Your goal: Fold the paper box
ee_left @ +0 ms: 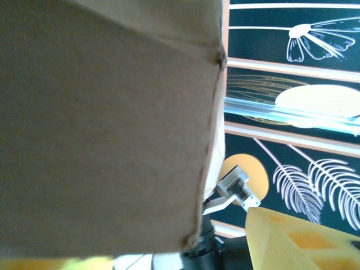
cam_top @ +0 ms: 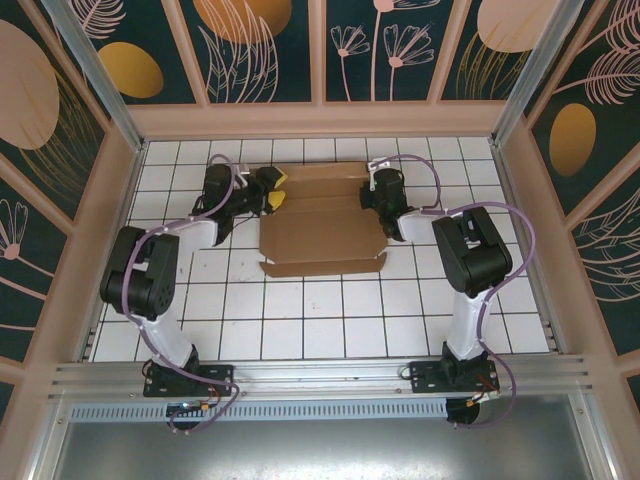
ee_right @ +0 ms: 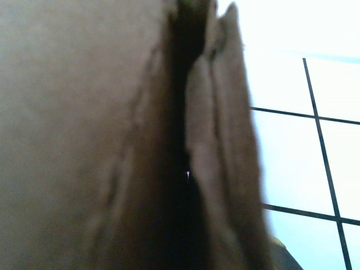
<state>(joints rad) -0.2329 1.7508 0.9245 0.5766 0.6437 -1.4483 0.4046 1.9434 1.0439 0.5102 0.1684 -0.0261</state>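
Observation:
The paper box (cam_top: 322, 235) is brown cardboard, partly folded, lying mid-table with its front panel flat and its back part raised. My left gripper (cam_top: 276, 192) stands at the box's left end with its yellow fingers (ee_left: 292, 242) apart, and a cardboard panel (ee_left: 101, 124) stands close in front of its camera. At the box's right end my right gripper (cam_top: 368, 195) is shut on the layered flaps (ee_right: 219, 146) there. Those blurred folds hide its fingertips in the right wrist view.
The floor is white tile (cam_top: 320, 320) with free tiles in front of the box. Patterned wall panels (cam_top: 260, 50) and aluminium posts (cam_top: 95, 70) close in the back and sides. Both arm bases sit at the near edge (cam_top: 320, 375).

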